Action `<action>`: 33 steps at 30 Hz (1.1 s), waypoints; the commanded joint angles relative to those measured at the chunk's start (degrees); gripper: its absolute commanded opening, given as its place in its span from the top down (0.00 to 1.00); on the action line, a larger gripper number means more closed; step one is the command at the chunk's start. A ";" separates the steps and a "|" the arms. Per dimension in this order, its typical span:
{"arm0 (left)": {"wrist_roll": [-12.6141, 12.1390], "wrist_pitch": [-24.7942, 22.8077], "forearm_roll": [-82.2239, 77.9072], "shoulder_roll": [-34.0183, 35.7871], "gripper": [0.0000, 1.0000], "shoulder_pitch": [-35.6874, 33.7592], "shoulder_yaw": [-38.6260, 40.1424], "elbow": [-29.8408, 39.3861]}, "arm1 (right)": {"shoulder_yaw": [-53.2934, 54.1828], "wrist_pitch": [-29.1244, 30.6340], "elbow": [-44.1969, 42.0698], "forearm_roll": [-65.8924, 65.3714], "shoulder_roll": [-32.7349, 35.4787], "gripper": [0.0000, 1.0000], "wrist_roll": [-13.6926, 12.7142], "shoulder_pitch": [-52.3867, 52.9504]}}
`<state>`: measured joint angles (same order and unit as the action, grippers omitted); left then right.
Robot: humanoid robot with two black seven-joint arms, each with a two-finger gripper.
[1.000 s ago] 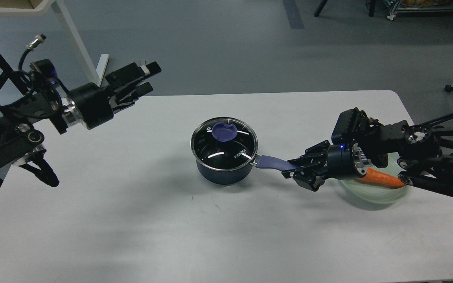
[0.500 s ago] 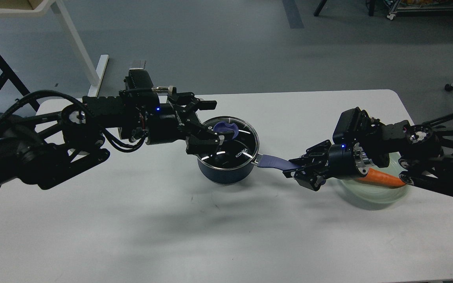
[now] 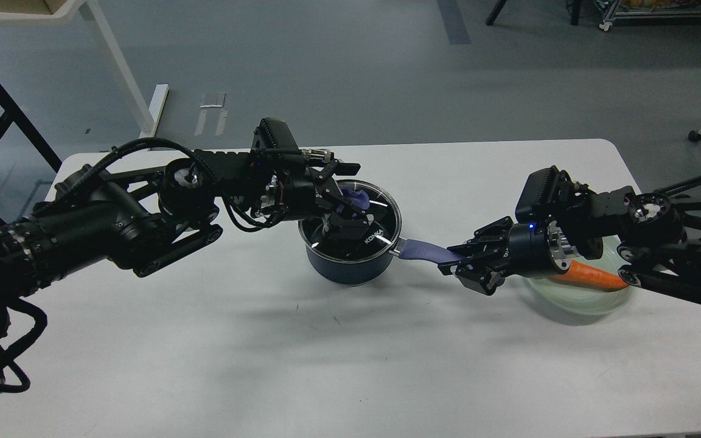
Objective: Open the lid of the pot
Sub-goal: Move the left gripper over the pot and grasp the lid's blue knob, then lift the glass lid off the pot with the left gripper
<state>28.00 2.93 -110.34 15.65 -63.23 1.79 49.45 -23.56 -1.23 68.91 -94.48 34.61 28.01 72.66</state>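
Our left gripper [image 3: 345, 196] spread over lid [image 3: 370, 210], fingers astride knob [image 3: 353, 199]. Our right gripper [image 3: 461, 260] clamps pot [image 3: 344, 264] handle [image 3: 421, 250]. Pot mid white table [image 3: 204, 340]; carrot [image 3: 594, 277] on plate [image 3: 569, 301] right. Grey floor [image 3: 350, 73] behind.

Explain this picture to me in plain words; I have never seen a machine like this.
You are looking down from the robot's own head at a white table. The two black limbs are its arms; each ends in a two-finger end effector. The left end effector is open over the glass lid of a dark blue pot, its fingers either side of the purple knob. The right end effector grips the pot's purple handle, steadying it. Behind that arm, a carrot lies on a pale plate. The lid is not yet lifted.
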 commanded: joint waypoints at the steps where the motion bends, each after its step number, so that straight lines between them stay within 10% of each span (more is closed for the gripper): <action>1: 0.00 0.06 0.04 -0.62 0.01 0.39 -0.03 -1.37 | 0.00 0.00 0.00 0.00 0.02 0.66 -0.01 -0.07; 21: 0.00 1.81 0.04 -0.62 0.04 3.38 -0.55 -2.78 | 0.00 0.00 0.09 0.52 -0.07 0.66 -0.01 -0.07; 33: 0.00 3.83 0.39 -0.53 0.57 3.38 -2.22 -2.78 | 0.00 0.00 0.09 0.52 0.02 0.66 -0.01 -0.07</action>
<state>27.97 5.97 -110.02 15.09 -59.93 0.15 46.59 -23.56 -1.23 69.01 -93.96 34.67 28.03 72.58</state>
